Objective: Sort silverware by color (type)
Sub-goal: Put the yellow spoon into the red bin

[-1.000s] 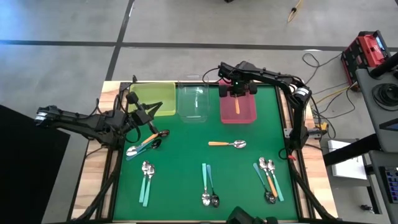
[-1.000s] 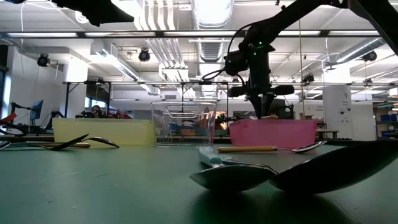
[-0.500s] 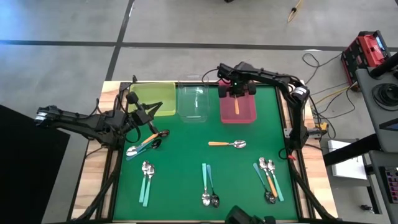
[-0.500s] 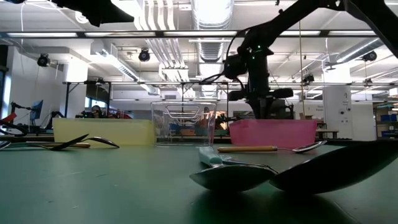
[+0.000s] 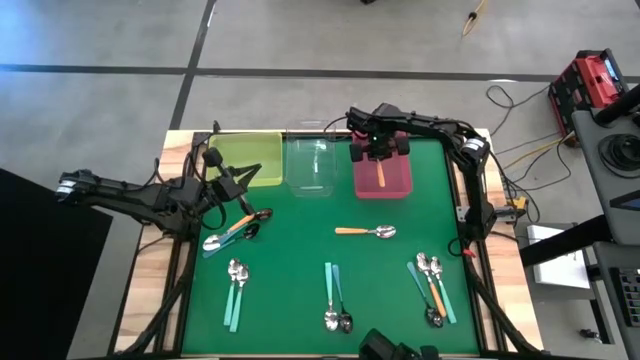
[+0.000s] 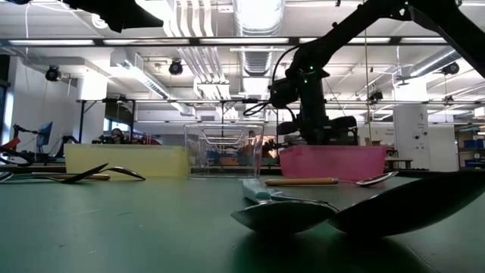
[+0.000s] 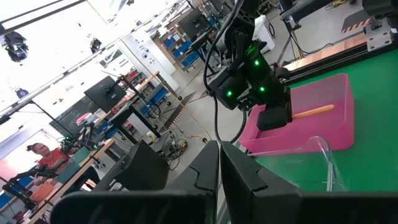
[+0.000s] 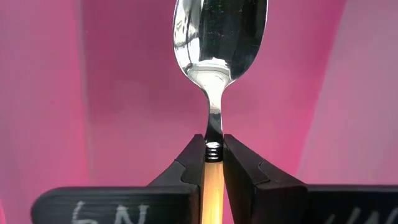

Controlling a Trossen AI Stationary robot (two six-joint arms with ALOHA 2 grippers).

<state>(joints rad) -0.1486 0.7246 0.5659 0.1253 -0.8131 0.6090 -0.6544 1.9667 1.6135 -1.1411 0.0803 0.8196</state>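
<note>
An orange-handled spoon [image 8: 220, 37] with a shiny silver bowl is held by my right gripper [image 5: 380, 150], which is shut on it over the pink bin [image 5: 400, 185] at the table's far right. In the high view its orange handle [image 5: 380, 172] juts toward the near edge inside the bin's outline. In the low view the right gripper [image 6: 314, 136] has sunk behind the pink bin's wall [image 6: 333, 161]. My left gripper [image 5: 240, 182] hovers shut over the table's left side with nothing in it. Other spoons lie flat on the green mat [image 5: 300, 225]. My right gripper pinches the spoon between its two fingers [image 8: 193, 158] where the orange handle meets the silver neck [image 8: 212, 148]. The fingers come from above, pointing down, one on each side of the stem. The spoon lies about level, bowl toward the far edge, handle [image 7: 314, 111] toward the near edge, inside the bin's opening.
A yellow-green bin [image 5: 248, 158] and a clear bin [image 5: 310, 165] stand left of the pink one. One orange-handled spoon [image 5: 365, 232] lies mid-mat. Teal-handled pairs [image 5: 235, 290] [image 5: 335, 300], a mixed group [image 5: 430, 285] and a small pile [image 5: 235, 232] lie nearer.
My right gripper has sunk with the orange-handled spoon toward the pink bin, its fingers dropping behind the bin's wall in the low view. It stays shut on the spoon.
</note>
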